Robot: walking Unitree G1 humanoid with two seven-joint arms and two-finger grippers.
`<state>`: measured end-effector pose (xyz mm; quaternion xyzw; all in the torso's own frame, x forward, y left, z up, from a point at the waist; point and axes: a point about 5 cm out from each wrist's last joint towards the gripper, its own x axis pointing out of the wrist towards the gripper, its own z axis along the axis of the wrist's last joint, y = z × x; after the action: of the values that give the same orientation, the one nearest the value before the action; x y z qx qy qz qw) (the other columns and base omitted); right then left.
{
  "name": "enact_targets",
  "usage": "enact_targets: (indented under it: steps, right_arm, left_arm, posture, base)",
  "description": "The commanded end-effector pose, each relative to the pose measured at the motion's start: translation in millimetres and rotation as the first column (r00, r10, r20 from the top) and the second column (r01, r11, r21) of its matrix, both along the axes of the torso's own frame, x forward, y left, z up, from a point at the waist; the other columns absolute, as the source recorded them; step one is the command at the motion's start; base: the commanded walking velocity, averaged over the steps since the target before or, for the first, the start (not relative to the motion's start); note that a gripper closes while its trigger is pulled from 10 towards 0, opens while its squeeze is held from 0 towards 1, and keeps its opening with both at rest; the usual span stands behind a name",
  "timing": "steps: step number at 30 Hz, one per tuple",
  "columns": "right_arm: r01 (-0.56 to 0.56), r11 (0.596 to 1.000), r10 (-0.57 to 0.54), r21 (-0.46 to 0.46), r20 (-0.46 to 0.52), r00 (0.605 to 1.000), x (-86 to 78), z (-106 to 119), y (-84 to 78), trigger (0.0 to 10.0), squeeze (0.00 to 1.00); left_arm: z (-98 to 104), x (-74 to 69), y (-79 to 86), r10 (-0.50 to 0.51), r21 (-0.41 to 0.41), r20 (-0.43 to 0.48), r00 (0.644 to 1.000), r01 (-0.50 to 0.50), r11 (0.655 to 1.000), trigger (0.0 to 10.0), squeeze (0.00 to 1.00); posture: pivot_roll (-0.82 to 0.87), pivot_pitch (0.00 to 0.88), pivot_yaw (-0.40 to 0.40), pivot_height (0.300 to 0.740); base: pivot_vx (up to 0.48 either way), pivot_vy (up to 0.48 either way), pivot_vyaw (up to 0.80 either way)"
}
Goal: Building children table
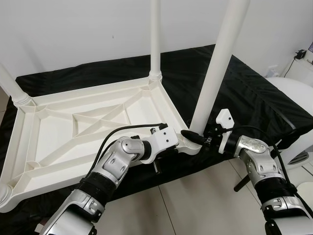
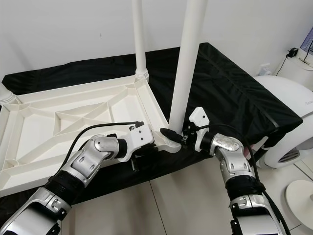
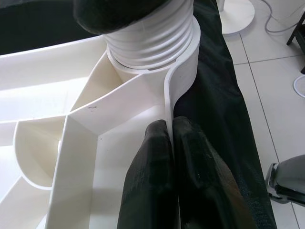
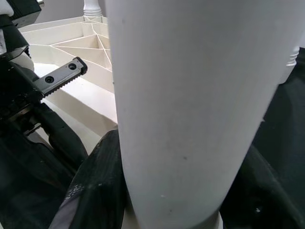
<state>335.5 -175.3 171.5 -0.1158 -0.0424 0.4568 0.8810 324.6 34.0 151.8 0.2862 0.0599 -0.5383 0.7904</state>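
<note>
Upturned on a black-draped surface [image 1: 254, 93], ribbed underside showing: the white children's tabletop [image 1: 83, 132], set that way so its corner sockets face up for the legs. Planted upright in the near corner socket [image 1: 191, 145], the leg in hand [image 1: 220, 63]; standing already in the far corner, a second leg [image 1: 155, 36], and at the left edge of the head views a third [image 1: 11, 85]. Clamped on the tabletop's side wall close to that near socket, the left gripper [image 3: 170, 143], its two black fingers [image 3: 152, 171] pressed together with the thin rim pinched between them (a brace, most likely, to keep the top from turning or sliding). Wrapped around the foot of the upright leg just above its threaded collar, the right gripper [image 1: 195, 137], fingers closed on either side of the white tube as seen from its wrist, placed low where a twist would drive the thread home. Judged from the collar resting on the socket, nearly seated, though how tight cannot be told.
</note>
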Motion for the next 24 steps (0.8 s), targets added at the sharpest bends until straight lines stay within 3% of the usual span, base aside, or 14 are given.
enact_targets:
  steps: [1,5,6,8,17,24]
  right_arm:
    - [0.015,1.0,-0.014,0.017,-0.015,1.0,-2.6,-4.4,1.0,10.0,0.0]
    - [0.044,0.998,-0.044,0.051,-0.018,0.999,-5.0,-4.7,2.5,10.0,0.0]
    - [0.127,0.985,-0.126,0.117,-0.012,0.992,-8.1,-3.7,5.9,10.0,0.0]
    - [0.182,0.971,-0.184,0.154,-0.001,0.983,-9.8,-1.9,9.2,10.0,0.0]
    - [0.339,0.926,-0.343,0.165,-0.005,0.939,-9.0,-4.2,15.7,10.0,0.0]
    - [0.44,0.873,-0.448,0.209,-0.014,0.894,-12.8,0.1,32.1,10.0,0.0]
  left_arm:
    - [2.1,2.9,2.3,0.01,0.011,0.022,1.0,-0.01,1.0,10.0,0.0]
    - [2.1,2.9,2.4,0.012,0.01,0.022,1.0,-0.012,1.0,10.0,0.0]
    - [1.9,2.5,2.1,0.013,0.008,0.021,1.0,-0.013,1.0,10.0,0.0]
    - [1.7,2.1,1.8,0.012,0.007,0.021,1.0,-0.012,1.0,10.0,0.0]
    - [1.3,1.9,0.5,0.011,0.004,0.021,1.0,-0.011,1.0,10.0,0.0]
    - [0.6,0.8,0.7,0.01,0.004,0.021,1.0,-0.01,1.0,10.0,0.0]
  posture:
    - [-0.1,0.079,0.053,0.74]
    - [-0.11,0.079,0.053,0.74]
    - [-0.11,0.08,0.051,0.74]
    - [-0.11,0.079,0.051,0.74]
    - [-0.11,0.07,0.047,0.74]
    - [-0.11,0.065,0.044,0.74]
  base:
    - [0.0,0.0,0.0]
    - [0.0,0.0,0.0]
    - [0.0,0.0,0.0]
    - [0.0,0.0,0.0]
    - [0.0,0.0,0.0]
    - [0.0,0.0,0.0]
